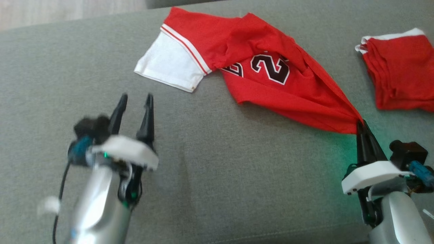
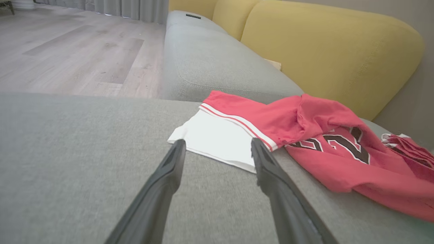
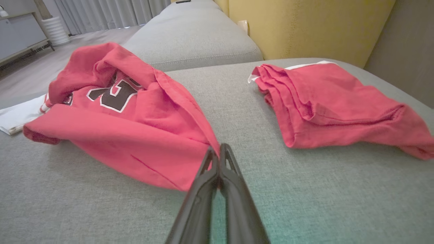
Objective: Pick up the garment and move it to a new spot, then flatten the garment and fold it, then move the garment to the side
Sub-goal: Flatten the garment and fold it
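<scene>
On a grey sofa seat (image 1: pixel 203 176), toward the back edge: a red jersey (image 1: pixel 268 98), crumpled, one white sleeve (image 1: pixel 169 66) spread flat to the robot's left and edged with red-and-white stripes. Printed across the chest in dark figures outlined in white: a readable numeral 2 (image 1: pixel 271 67). Beside it, a second digit half lost in a fold, not legible.

Clamped on the jersey's lower corner: the right gripper (image 1: pixel 361 126), fingers pressed together, the cloth drawn into a taut point from the chest down to the fingertips, a green glow on the upholstery alongside.

At lower left, blurred in the head view and clear of the fabric: the left gripper (image 1: pixel 135 101), fingers spread and holding nothing, tips aimed at the white sleeve and short of its hem.

To the robot's right, apart from the jersey with bare upholstery between: a second red garment (image 1: pixel 400 74), white-edged, folded in a loose stack.

Behind the seat, yellow back cushions (image 2: pixel 322 51). Past the sofa's end, pale wood floor (image 2: pixel 67 51) and grey curtains (image 2: pixel 129 8).
</scene>
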### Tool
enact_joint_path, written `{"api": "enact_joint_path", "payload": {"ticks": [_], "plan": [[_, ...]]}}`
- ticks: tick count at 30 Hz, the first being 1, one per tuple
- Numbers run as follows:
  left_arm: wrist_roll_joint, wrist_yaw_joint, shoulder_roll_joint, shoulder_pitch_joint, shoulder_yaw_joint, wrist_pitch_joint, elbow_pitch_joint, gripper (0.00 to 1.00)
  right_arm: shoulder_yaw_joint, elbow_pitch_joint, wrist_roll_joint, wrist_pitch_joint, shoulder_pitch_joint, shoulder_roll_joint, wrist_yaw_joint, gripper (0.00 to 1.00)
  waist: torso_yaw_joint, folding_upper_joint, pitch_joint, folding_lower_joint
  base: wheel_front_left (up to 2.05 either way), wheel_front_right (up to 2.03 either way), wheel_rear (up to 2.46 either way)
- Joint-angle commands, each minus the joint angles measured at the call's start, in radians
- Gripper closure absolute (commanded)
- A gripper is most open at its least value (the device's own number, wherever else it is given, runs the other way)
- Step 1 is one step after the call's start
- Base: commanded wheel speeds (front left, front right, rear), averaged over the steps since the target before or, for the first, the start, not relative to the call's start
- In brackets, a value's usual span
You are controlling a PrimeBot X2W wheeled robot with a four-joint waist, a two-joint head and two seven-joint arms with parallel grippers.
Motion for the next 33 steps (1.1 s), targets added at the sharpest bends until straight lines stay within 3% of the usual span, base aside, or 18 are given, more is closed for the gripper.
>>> {"api": "enact_joint_path", "payload": {"ticks": [1,9,17,24,28,29,30,33], "plan": [[0.008,-0.002,0.016,-0.071,0.028,0.011,-0.006,0.0,0.024,-0.037,-0.011,-0.001,-0.025,-0.004,-0.001,1.0,-0.012,0.0,0.015,0.0,0.0,0.0,0.0],[0.03,0.021,0.061,-0.291,0.03,0.098,0.241,0.0,0.078,-0.06,-0.025,-0.02,-0.054,-0.004,-0.001,1.0,-0.065,0.0,0.079,0.0,0.0,0.0,0.0],[0.036,0.017,0.086,-0.435,0.028,0.061,0.453,0.0,0.107,-0.052,-0.005,-0.04,-0.07,-0.004,-0.001,1.0,-0.098,0.0,0.118,0.0,0.0,0.0,0.0],[0.024,0.002,0.064,-0.465,0.022,0.005,0.524,0.0,-0.031,-0.032,-0.059,-0.047,-0.085,-0.004,-0.001,1.0,-0.091,0.0,0.114,0.0,0.0,0.0,0.0],[0.019,-0.003,0.051,-0.463,0.018,-0.008,0.532,0.0,-0.059,-0.023,-0.078,-0.047,-0.09,-0.004,-0.001,1.0,-0.078,0.0,0.103,0.0,0.0,0.0,0.0],[0.017,-0.004,0.048,-0.46,0.019,-0.011,0.531,0.0,-0.065,-0.025,-0.083,-0.053,-0.092,-0.004,-0.001,0.04,-0.074,0.0,0.098,0.0,0.0,0.0,0.0],[0.015,-0.008,0.042,-0.45,0.018,-0.015,0.522,0.0,-0.062,-0.024,-0.076,-0.061,-0.095,-0.004,-0.001,0.0,-0.065,0.0,0.084,0.0,0.0,0.0,0.0],[0.008,-0.006,0.035,-0.42,0.03,-0.018,0.473,0.0,-0.022,-0.036,-0.056,-0.075,-0.092,-0.004,-0.001,0.0,-0.053,0.0,0.058,0.0,0.0,0.0,0.0]]}}
